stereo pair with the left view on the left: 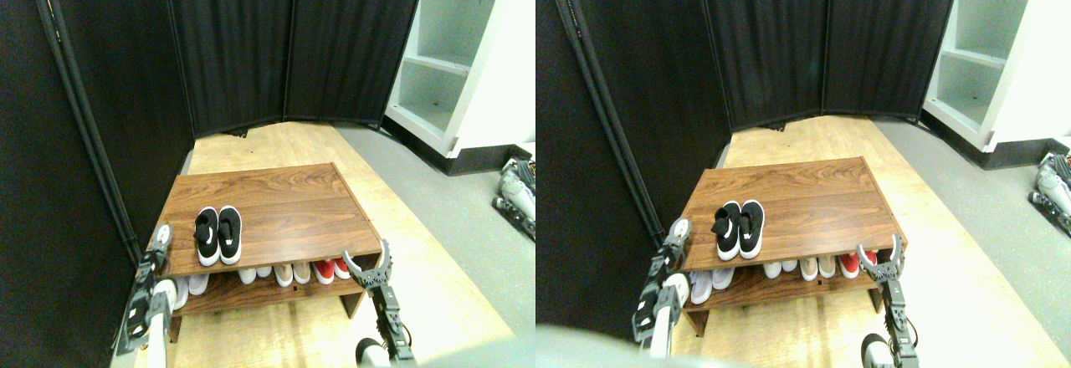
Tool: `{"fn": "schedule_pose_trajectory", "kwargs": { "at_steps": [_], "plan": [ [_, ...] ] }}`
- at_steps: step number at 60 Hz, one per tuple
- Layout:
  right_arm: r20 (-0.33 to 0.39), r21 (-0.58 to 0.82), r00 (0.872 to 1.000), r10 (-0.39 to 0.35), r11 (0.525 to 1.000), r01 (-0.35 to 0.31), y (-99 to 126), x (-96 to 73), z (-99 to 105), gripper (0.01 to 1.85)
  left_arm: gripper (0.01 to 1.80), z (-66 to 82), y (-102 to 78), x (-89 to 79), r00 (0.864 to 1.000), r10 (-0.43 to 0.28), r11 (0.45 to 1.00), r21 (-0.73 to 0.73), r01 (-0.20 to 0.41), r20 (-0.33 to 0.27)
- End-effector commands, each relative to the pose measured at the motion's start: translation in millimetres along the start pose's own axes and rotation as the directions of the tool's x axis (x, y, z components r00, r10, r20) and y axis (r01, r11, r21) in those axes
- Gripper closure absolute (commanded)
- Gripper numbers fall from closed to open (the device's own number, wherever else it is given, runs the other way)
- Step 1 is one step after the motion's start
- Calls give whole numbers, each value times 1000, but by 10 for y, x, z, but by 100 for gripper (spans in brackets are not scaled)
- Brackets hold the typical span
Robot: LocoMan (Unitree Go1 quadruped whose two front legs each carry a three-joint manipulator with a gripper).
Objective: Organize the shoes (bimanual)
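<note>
Well apart: black shoes (218, 235), right tool (369, 263).

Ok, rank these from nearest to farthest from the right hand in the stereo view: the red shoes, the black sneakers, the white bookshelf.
From the right hand:
1. The red shoes, on the lower shelf just to its left.
2. The black sneakers, side by side on the left part of the wooden rack top.
3. The white bookshelf, far back on the right against the wall.
</note>
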Motion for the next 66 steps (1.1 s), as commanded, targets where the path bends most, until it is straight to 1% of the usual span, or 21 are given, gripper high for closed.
{"fn": "schedule_pose_trajectory", "kwargs": {
  "at_steps": [1, 3, 4, 6, 8, 9, 10, 11, 12, 13, 15, 17, 19, 23, 25, 29, 34, 40, 51, 54, 66],
  "plan": [
    [5, 2, 999, 32, 999, -32, 49, 10, -9, 120, 180, 129, -62, -271, 998, -64, 998, 6, 64, 20],
    [4, -3, 999, 35, 999, -35, 49, 12, -14, 119, 180, 111, -75, -371, 997, -70, 998, 0, 70, 14],
    [4, -3, 999, 35, 999, -35, 49, 12, -14, 119, 180, 111, -75, -371, 997, -70, 998, 0, 70, 14],
    [1, -1, 999, 33, 999, -33, 50, 10, -20, 119, 180, 76, -102, -507, 998, -66, 997, -24, 66, 15],
    [0, 1, 999, 32, 999, -32, 51, 9, -23, 118, 180, 48, -126, -577, 998, -61, 996, -61, 62, 21],
    [0, -3, 999, 33, 999, -33, 51, 9, -26, 118, 180, 16, -153, -646, 998, -48, 992, -114, 51, 31],
    [-1, -17, 999, 32, 999, -32, 53, 7, -30, 117, 180, -16, -171, -715, 998, -39, 993, -110, 43, 39],
    [-1, -21, 1000, 30, 999, -30, 53, 6, -32, 117, 180, -32, -178, -750, 999, -29, 993, -114, 33, 39],
    [-1, -16, 1000, 27, 1000, -27, 53, 3, -37, 118, 180, -62, -189, -817, 1000, 2, 989, -149, 2, 21],
    [-1, -13, 1000, 26, 1000, -26, 53, 1, -43, 118, 180, -95, -198, -884, 1000, 19, 984, -180, -15, 19],
    [-2, -13, 1000, 25, 1000, -25, 54, -2, -49, 119, 180, -143, -209, -978, 999, 24, 980, -198, -19, 23],
    [-2, -13, 1000, 24, 1000, -24, 56, -5, -50, 119, 180, -155, -212, -1008, 1000, 25, 981, -193, -21, 17],
    [-2, -14, 1000, 23, 1000, -23, 63, -14, -57, 119, 180, -212, -227, -1121, 999, 33, 977, -212, -29, 16],
    [-5, -19, 1000, 21, 1000, -21, 67, -22, -68, 119, 180, -318, -263, -1285, 997, 66, 964, -261, -51, 47],
    [-7, -13, 1000, 19, 1000, -19, 70, -26, -73, 118, 180, -353, -271, -1335, 996, 75, 961, -271, -58, 52],
    [-6, -15, 1000, 11, 1000, -12, 80, -39, -79, 119, 180, -403, -293, -1403, 995, 85, 954, -291, -68, 46],
    [-11, -11, 1000, 22, 1000, -22, 79, -52, -87, 119, 180, -463, -340, -1494, 993, 104, 948, -307, -84, 51],
    [-6, -38, 1000, 23, 999, -24, 82, -62, -93, 120, 180, -487, -371, -1543, 993, 115, 949, -300, -99, 39],
    [-2, -36, 1000, 22, 999, -22, 73, -90, -94, 119, 180, -506, -328, -1518, 993, 116, 948, -302, -103, 28],
    [0, -28, 1000, 15, 999, -15, 70, -100, -93, 119, 180, -509, -325, -1521, 992, 118, 952, -289, -103, 34],
    [-2, -28, 1000, 21, 999, -21, 70, -118, -87, 118, 180, -514, -312, -1518, 993, 116, 944, -314, -99, 36]
  ]
}}
